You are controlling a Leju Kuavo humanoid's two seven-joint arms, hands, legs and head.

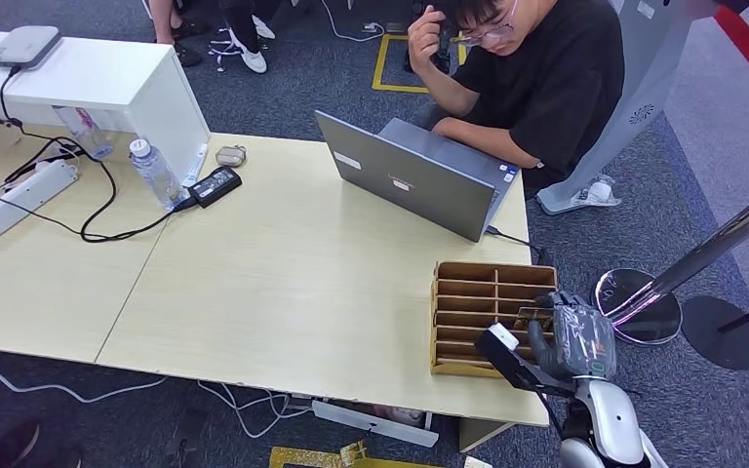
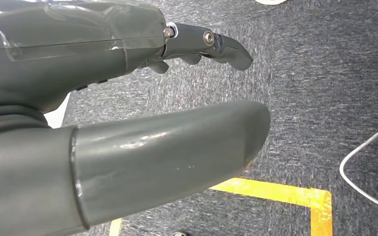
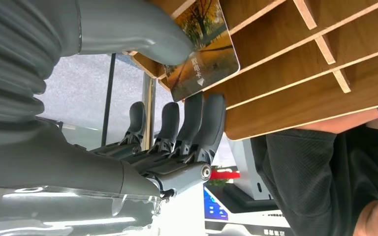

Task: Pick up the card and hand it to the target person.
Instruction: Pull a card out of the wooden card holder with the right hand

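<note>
The card [image 3: 204, 54], printed with an autumn tree scene, sticks out of a slot of the wooden slotted rack [image 3: 300, 73]. My right hand [image 3: 167, 142] is open around it, thumb at the printed face and fingers [image 3: 202, 118] beyond its edge. In the head view the right hand [image 1: 575, 341] is at the rack [image 1: 478, 317] near the table's front right corner. The person [image 1: 546, 78] in a black shirt sits at the far side behind a grey laptop [image 1: 414, 175]. My left hand [image 2: 103, 98] hangs over the carpet, fingers apart and holding nothing.
On the wooden table [image 1: 302, 283], a water bottle [image 1: 154, 173], a power adapter [image 1: 215, 185] and a power strip [image 1: 19, 200] with cables lie at the left. A white shelf [image 1: 107, 78] stands behind them. A metal post's base [image 1: 639, 302] is right of the table.
</note>
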